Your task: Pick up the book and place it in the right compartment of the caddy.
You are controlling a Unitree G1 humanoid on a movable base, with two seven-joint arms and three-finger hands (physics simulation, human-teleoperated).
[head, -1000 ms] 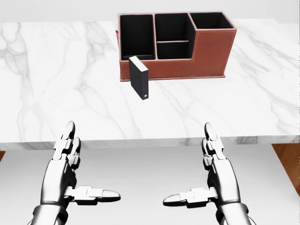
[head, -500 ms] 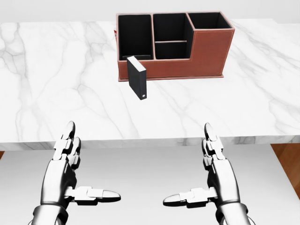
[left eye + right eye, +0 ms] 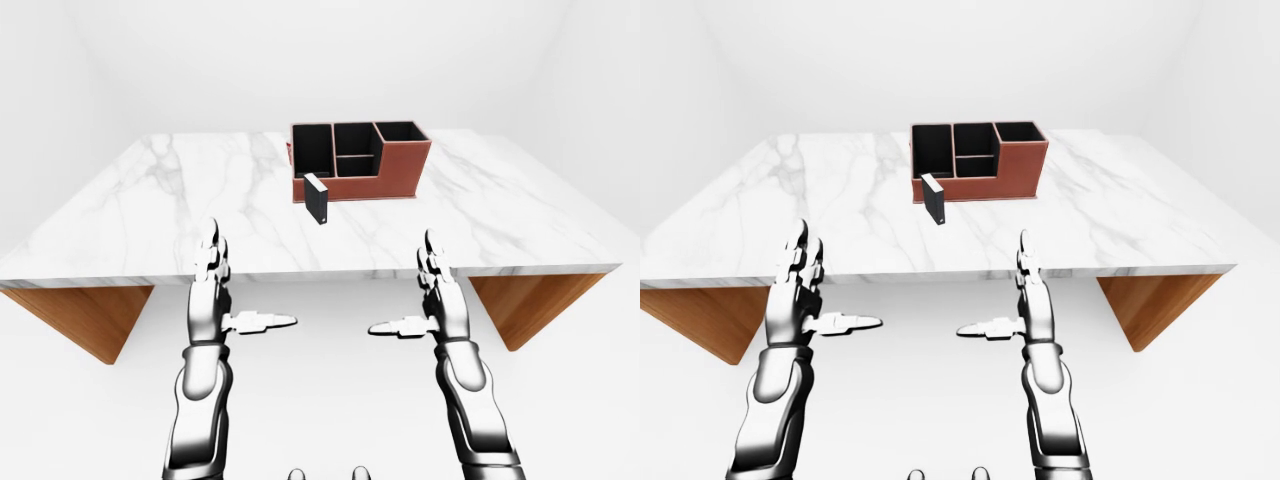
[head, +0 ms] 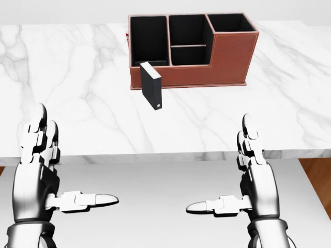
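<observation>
**Black book upright on the marble, both hands empty at the table edge**

The thin black hardcover book (image 4: 151, 86) stands upright on the white grey-veined marble tabletop (image 4: 67, 88), its narrow spine facing the camera in the head view. A small pale round mark sits near the bottom of that spine. Its covers are plain and matte, with no lettering that can be read. The book stands just beside the reddish-brown leather desk caddy (image 4: 227, 59), near the caddy's lower-left corner in the head view; whether the 2 touch cannot be told.

The caddy has black-lined compartments: 1 tall slot on the left, 2 smaller ones in the middle split by a divider, and 1 on the right behind a taller wall. All look empty.

The silver 3-finger left hand (image 4: 39, 165) and the matching right hand (image 4: 251, 175) hover at the near table edge, well apart from the book. Each has its 2 fingers pointing up and its thumb stretched inward toward the other hand, spread wide and holding nothing.

In the left-eye view, tan wooden supports (image 3: 85, 318) show beneath the tabletop at both sides.
</observation>
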